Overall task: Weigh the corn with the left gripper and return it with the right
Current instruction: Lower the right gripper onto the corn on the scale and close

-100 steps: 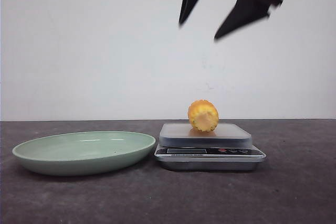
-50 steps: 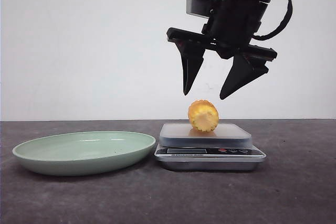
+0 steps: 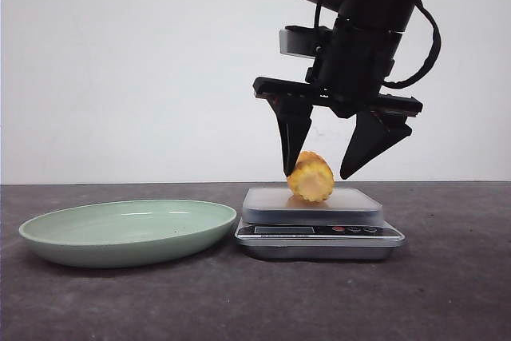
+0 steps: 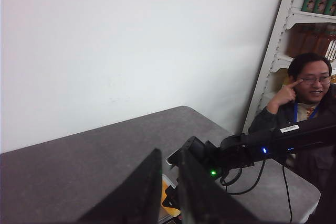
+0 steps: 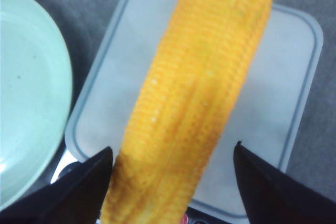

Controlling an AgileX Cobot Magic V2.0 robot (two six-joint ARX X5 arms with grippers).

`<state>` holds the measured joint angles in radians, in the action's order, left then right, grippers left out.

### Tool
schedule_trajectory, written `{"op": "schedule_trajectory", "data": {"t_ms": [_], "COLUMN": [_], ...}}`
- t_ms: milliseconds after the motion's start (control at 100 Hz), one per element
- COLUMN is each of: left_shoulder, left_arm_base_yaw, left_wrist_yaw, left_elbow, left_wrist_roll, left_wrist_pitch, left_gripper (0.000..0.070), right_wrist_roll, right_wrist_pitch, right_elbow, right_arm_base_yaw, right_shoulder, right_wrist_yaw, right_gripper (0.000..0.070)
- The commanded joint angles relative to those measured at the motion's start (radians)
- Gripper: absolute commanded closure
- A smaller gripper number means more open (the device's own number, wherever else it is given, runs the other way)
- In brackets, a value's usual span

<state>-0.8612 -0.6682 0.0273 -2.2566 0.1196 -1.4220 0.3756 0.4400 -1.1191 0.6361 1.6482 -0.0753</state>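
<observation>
Around the corn (image 3: pixel 310 177), right fingers (image 3: pixel 292 140) now lower.

The scale (image 3: pixel 319 233) display is too small to read; the corn (image 5: pixel 194 98) runs past the right wrist view's edges.

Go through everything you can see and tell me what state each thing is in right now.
corn: lying on the scale, not gripped
scale: loaded with the corn, display unreadable
green plate: empty, beside the scale
right gripper: open, fingers straddling the corn
left gripper: raised away, nearly shut, holding nothing
</observation>
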Motion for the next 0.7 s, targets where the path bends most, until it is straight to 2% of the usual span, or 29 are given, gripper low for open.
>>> {"op": "schedule_trajectory", "data": {"t_ms": [0,210,260,360,440,690], "left_shoulder": [0.001,0.026,0.034,0.047,0.056,0.064], "left_arm_base_yaw": [-0.005,-0.005,-0.005,-0.005,-0.005,-0.005], "left_wrist_yaw": [-0.002,-0.002,-0.003,-0.006,-0.009,-0.01], "left_elbow": [-0.024,-0.023,-0.023,-0.023,-0.023,-0.023], "left_wrist_roll": [0.002,0.002,0.002,0.002,0.002,0.002], "left_wrist_pitch": [-0.053,-0.053,-0.053,-0.053,-0.053,-0.053], "left_gripper": [0.0688,0.0688,0.0688,0.0688,0.0688,0.0688], "right_wrist_roll": [0.016,0.009,0.006,0.0,-0.013,-0.016], "right_wrist_pitch": [0.008,0.041,0.049,0.054,0.051,0.018], "right_elbow": [-0.018,-0.018,-0.018,-0.018,-0.018,-0.018], "right_arm_base_yaw": [0.01,0.01,0.01,0.01,0.01,0.01], "right_shoulder": [0.02,0.02,0.02,0.02,0.02,0.019], "right_wrist_yaw": [-0.004,-0.004,-0.003,0.0,0.01,0.024], "right_gripper": [0.0284,0.0531,0.0575,0.0609,0.0692,0.0693]}}
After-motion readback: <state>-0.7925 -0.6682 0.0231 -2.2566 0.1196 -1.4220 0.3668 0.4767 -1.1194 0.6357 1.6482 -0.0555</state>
